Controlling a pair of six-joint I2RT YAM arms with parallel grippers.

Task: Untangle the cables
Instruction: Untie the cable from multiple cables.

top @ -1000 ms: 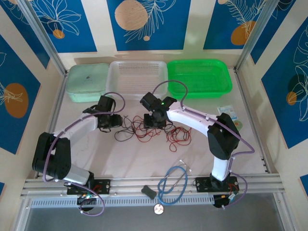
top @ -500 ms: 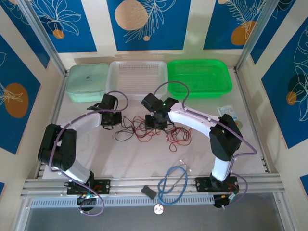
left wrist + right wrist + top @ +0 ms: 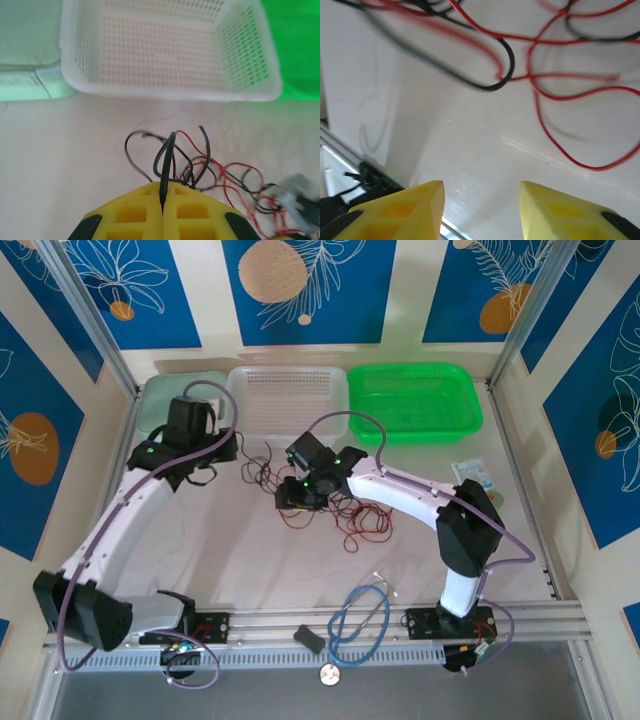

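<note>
Left jaws shut on a black cable [image 3: 168, 152]; right jaws part-open, holding nothing.
Tangled red and black cables [image 3: 365, 525] lie on the surface [image 3: 250, 560] near the white basket [image 3: 287, 395]. Right jaws hover well above them.
</note>
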